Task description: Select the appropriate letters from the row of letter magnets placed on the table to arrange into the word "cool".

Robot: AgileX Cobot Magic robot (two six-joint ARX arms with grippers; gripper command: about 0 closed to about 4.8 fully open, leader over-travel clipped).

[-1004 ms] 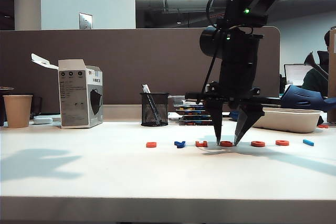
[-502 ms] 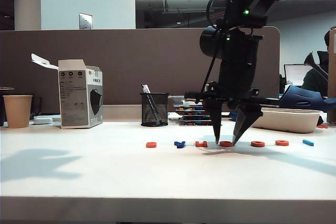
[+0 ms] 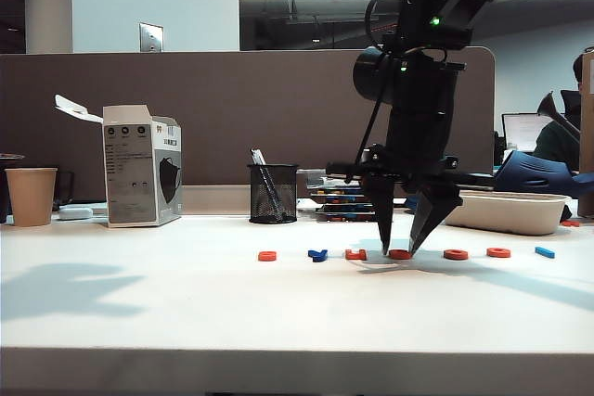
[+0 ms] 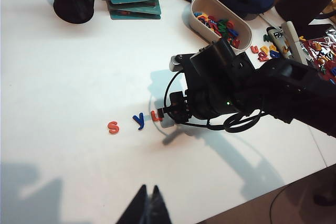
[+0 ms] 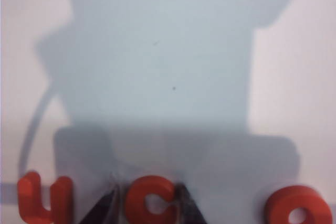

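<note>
Right hand [image 3: 396,249] down at the row of letter magnets, fingertips planted either side of the orange-red "c" [image 3: 400,254]. Jaws drawn in from a second ago: far tip pulled closer to the piece, near tip unmoved. In the right wrist view, dark tips hard against both flanks of the "c" [image 5: 149,200], seemingly touching; firm clamp or not, cannot tell. Piece flat on the worktop [image 3: 186,312], not yet lifted. Judged: the closing stroke on the first letter of "cool".

Just beside it, the orange "u" [image 3: 355,254] on one side, a first "o" [image 3: 456,254] on the other, both clear of the tips. Farther along, a second "o" [image 3: 498,252] and the light-blue bar [image 3: 545,251], untouched.

Left hand [image 4: 148,205] pinched closed on nothing, hanging above the worktop's near part, well apart from the row.
</note>
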